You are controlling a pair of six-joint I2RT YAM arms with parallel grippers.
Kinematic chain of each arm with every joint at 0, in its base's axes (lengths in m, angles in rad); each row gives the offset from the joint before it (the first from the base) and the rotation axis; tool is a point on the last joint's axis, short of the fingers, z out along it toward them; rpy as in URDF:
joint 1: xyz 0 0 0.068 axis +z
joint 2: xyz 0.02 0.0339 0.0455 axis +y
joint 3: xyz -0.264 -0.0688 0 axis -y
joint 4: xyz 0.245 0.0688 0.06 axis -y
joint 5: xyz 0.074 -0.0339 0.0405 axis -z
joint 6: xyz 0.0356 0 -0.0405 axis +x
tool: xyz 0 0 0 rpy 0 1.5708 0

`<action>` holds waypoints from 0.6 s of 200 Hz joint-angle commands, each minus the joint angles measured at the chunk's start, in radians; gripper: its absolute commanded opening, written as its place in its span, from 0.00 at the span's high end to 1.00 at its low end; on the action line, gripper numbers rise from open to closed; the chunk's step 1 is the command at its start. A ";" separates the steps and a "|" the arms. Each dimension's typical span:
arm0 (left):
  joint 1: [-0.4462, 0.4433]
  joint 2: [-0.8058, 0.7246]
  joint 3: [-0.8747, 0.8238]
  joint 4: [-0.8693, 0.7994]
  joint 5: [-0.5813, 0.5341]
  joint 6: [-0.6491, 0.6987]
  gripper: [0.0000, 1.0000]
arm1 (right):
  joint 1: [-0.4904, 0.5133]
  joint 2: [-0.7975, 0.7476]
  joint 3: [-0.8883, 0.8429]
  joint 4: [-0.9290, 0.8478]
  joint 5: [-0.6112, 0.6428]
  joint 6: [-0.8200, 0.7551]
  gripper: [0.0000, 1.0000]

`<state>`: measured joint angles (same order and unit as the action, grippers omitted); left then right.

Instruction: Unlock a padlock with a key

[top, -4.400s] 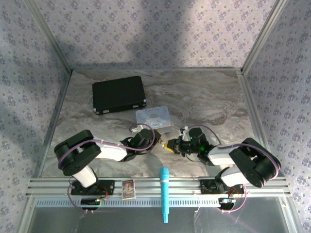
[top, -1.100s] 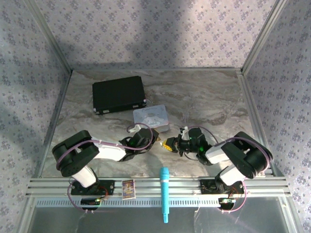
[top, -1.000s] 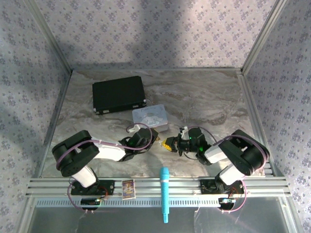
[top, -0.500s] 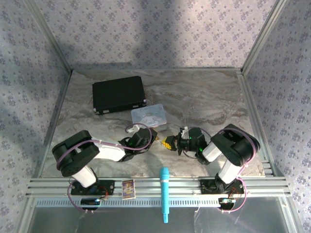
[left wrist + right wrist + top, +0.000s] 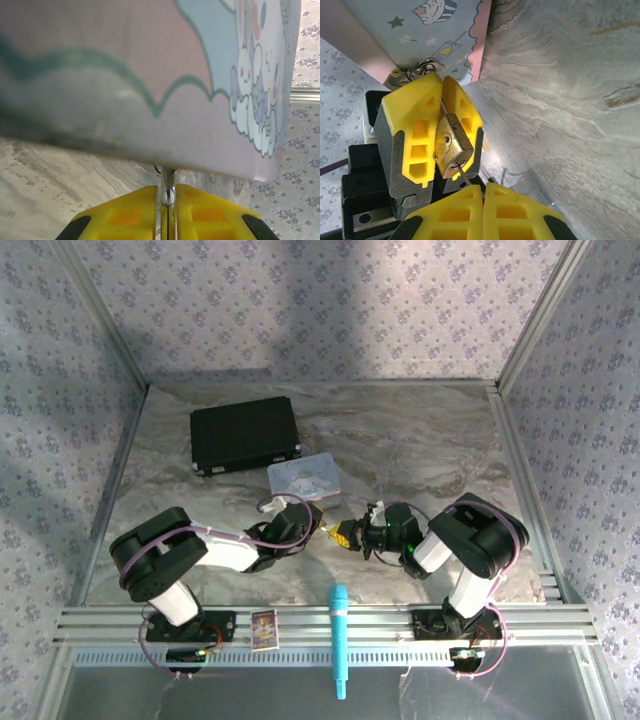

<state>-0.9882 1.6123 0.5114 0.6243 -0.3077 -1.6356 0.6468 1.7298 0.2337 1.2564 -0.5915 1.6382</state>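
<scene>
— Where is the padlock (image 5: pixel 451 150) sitting?
— Mid-table, just beside the tin (image 5: pixel 445 30). The left gripper (image 5: pixel 167 192), almost closed, is clamping it. The right gripper (image 5: pixel 482 192), fully closed, is pinching the key (image 5: pixel 462 174), which is touching the padlock.

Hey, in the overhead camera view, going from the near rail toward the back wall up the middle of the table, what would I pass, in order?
teal marker → padlock, gripped by the left gripper → pastel tin → black case
</scene>
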 commanded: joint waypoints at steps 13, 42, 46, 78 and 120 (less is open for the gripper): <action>-0.037 -0.018 0.029 0.078 0.152 -0.050 1.00 | 0.046 0.021 0.105 0.122 0.031 0.034 1.00; -0.035 0.019 0.032 0.134 0.175 -0.061 1.00 | 0.050 0.039 0.115 0.134 0.048 0.036 1.00; -0.036 0.023 0.030 0.143 0.178 -0.065 1.00 | 0.046 0.039 0.117 0.134 0.048 0.035 1.00; -0.038 0.015 0.020 0.134 0.182 -0.076 1.00 | 0.017 0.029 0.093 0.127 0.049 0.025 1.00; -0.017 -0.030 0.039 -0.040 0.165 -0.036 1.00 | 0.009 -0.051 0.018 -0.029 0.042 -0.078 1.00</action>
<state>-0.9840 1.6196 0.5133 0.6765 -0.2638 -1.6657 0.6781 1.7435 0.2798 1.2964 -0.6216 1.6424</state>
